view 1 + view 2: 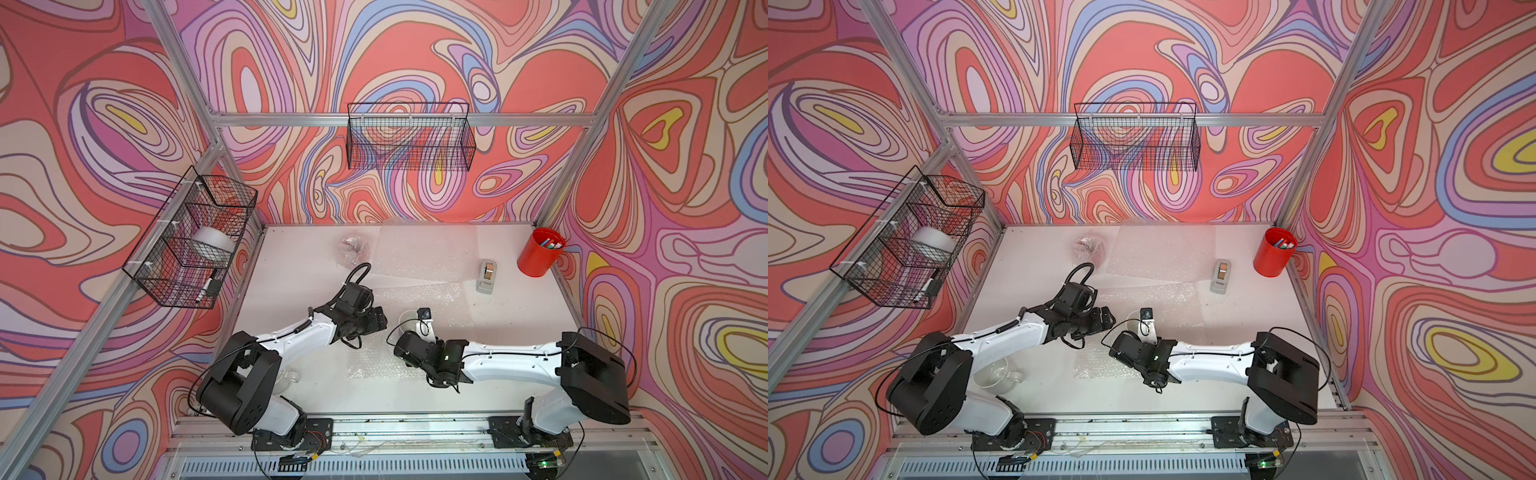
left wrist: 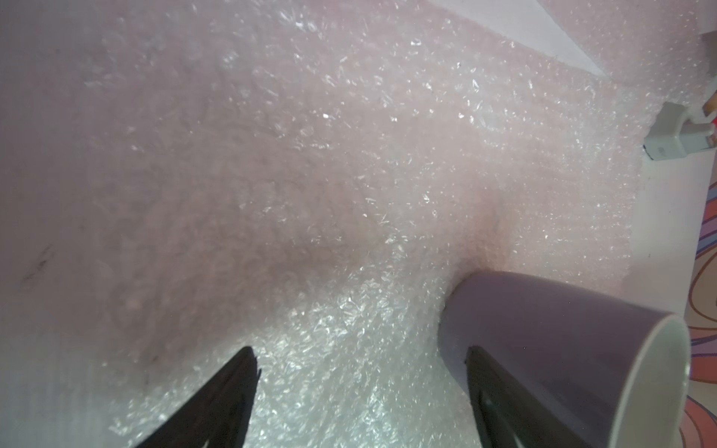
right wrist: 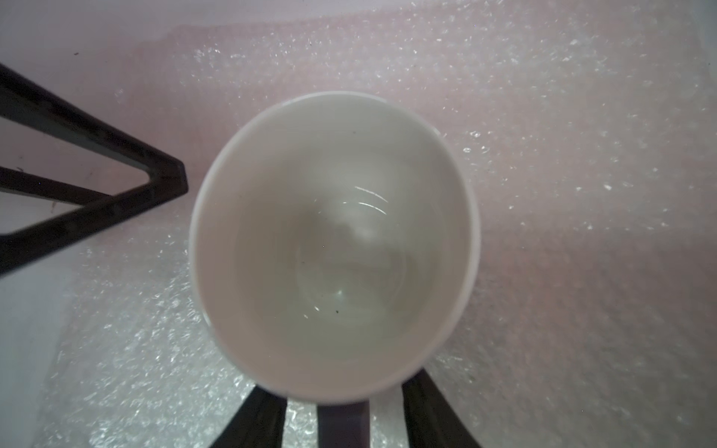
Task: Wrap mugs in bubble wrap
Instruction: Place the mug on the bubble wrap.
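purple ceramic mug (image 3: pixel 333 248) on clear bubble wrap sheet (image 3: pixel 582 155): rigid, glossy, probably fragile; best taken by its handle (image 3: pixel 343 424), straddled by the released right hand (image 3: pixel 345 388). left hand (image 2: pixel 360 351), at its 9 o'clock, released.

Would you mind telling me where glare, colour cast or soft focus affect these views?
Left wrist view: the bubble wrap is soft and pink-tinted far off, glaring white near the fingers; the purple mug reads greyish in shade. Right wrist view: the mug's rim is blurred, small glints inside. In a top view the frame posts splay outward.
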`<state>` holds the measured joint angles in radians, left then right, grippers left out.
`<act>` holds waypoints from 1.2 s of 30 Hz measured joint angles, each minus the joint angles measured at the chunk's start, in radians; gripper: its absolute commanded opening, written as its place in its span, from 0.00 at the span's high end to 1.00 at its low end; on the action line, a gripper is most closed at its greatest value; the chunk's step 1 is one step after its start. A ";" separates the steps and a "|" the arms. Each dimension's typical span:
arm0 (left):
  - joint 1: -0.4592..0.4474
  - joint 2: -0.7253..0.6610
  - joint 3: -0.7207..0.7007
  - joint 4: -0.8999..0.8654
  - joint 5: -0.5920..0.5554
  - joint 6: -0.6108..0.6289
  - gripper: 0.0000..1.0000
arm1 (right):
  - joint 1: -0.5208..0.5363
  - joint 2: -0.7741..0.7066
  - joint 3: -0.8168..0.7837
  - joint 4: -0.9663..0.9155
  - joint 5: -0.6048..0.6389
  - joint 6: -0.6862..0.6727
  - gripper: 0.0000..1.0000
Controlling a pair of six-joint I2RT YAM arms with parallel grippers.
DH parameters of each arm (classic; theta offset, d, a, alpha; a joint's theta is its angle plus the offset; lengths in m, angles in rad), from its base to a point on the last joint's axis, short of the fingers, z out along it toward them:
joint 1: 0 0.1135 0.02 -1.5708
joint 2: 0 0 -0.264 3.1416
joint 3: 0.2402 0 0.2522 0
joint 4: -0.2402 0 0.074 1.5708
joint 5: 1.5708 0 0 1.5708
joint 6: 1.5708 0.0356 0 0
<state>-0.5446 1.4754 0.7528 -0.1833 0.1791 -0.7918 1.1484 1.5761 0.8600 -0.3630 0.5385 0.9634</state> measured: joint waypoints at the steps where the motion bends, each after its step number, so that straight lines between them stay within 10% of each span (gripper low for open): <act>1: 0.000 0.005 -0.005 0.009 0.000 -0.003 0.15 | -0.002 0.007 0.000 0.003 -0.006 -0.002 0.72; 8: -0.001 0.032 -0.039 0.053 -0.001 -0.014 0.15 | -0.010 0.018 0.008 0.003 -0.014 -0.020 1.00; 36: -0.004 0.038 -0.055 0.108 -0.003 -0.025 0.16 | -0.054 0.076 0.090 -0.011 0.055 -0.071 1.00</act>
<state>-0.5484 1.5135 0.6975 -0.0757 0.1757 -0.8165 1.0946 1.6524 0.9497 -0.3740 0.5938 0.8921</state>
